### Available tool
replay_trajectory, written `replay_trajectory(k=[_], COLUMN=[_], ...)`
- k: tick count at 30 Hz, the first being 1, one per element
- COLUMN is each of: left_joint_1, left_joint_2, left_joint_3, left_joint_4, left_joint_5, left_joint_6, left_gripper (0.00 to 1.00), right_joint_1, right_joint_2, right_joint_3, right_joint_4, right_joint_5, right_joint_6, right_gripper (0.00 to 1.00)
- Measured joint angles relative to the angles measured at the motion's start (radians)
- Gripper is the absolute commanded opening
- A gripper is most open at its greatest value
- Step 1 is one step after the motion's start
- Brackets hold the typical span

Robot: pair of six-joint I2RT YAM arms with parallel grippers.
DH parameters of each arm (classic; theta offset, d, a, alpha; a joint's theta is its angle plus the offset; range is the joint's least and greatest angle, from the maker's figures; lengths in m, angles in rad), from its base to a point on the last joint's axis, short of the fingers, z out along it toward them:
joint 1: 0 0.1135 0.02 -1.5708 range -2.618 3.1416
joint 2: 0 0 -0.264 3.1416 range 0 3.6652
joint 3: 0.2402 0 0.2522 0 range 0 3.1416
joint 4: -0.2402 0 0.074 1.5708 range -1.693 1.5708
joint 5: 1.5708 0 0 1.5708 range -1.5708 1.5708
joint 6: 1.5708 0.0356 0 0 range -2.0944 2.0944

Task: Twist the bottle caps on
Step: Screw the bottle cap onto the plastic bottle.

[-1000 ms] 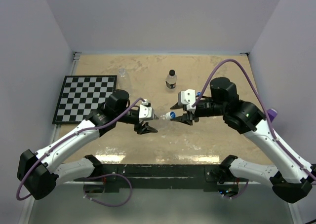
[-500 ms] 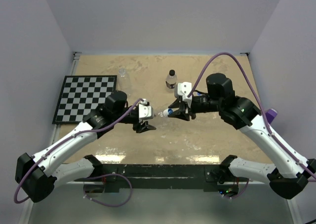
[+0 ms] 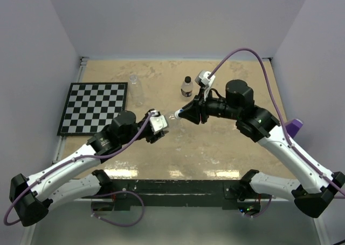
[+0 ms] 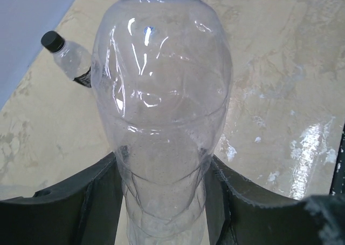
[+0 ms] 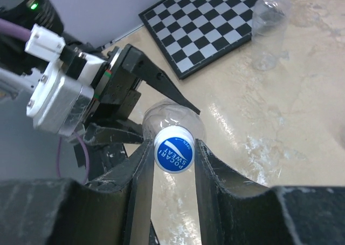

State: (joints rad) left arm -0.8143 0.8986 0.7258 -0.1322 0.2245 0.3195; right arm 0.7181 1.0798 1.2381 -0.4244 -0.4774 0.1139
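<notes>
A clear bottle (image 4: 161, 110) lies level above the table, its body clamped in my left gripper (image 4: 161, 202), which is shut on it. Its neck points at my right gripper (image 5: 173, 145). That gripper is shut on a blue bottle cap (image 5: 173, 155) with a white mark, sitting on the bottle's mouth. From above, the left gripper (image 3: 160, 123) and right gripper (image 3: 180, 115) meet at the bottle (image 3: 169, 118) over mid-table. A second bottle (image 3: 186, 87), with a black cap (image 4: 52, 40), stands behind them. A third clear bottle (image 3: 133, 86) stands uncapped near the back left.
A black-and-white chessboard (image 3: 91, 106) lies on the left of the tan table (image 3: 232, 153), next to the uncapped bottle (image 5: 269, 24). A purple object (image 3: 296, 127) sits at the right edge. Purple cables arc over both arms.
My right gripper has closed on the blue cap and its wrist has rolled, camera block now on top. Both grippers and the bottle have shifted left and toward the back.
</notes>
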Motion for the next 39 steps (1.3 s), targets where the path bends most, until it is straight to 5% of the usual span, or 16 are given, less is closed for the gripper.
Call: replay_trajectory(k=[5,10,15,29,39], left_joint_1=[-0.055,-0.072,-0.058,0.094,0.094], left_joint_2=[0.013,0.018,0.027,0.113,0.151], left_joint_3=[-0.004,-0.004,-0.002,0.064,0.086], left_joint_4=[0.009,0.024,0.071,0.03,-0.035], left_joint_5=[-0.15,-0.202,-0.103,0.446,0.602], left_joint_6=[-0.03,-0.039,-0.039,-0.016,0.024], left_gripper=[0.0,0.0,0.0,0.0,0.0], right_joint_1=[0.002,0.002,0.019,0.028,0.028], right_joint_2=[-0.023,-0.03,-0.035,-0.197,-0.103], right_joint_3=[-0.063,-0.077,-0.02,0.041,0.041], right_joint_4=[0.067,0.104,0.04,-0.112,-0.196], right_joint_5=[0.084,0.122,0.098,-0.091,-0.177], right_joint_6=[0.134,0.187,0.108,-0.443,-0.586], right_gripper=[0.03,0.49,0.68,0.64,0.56])
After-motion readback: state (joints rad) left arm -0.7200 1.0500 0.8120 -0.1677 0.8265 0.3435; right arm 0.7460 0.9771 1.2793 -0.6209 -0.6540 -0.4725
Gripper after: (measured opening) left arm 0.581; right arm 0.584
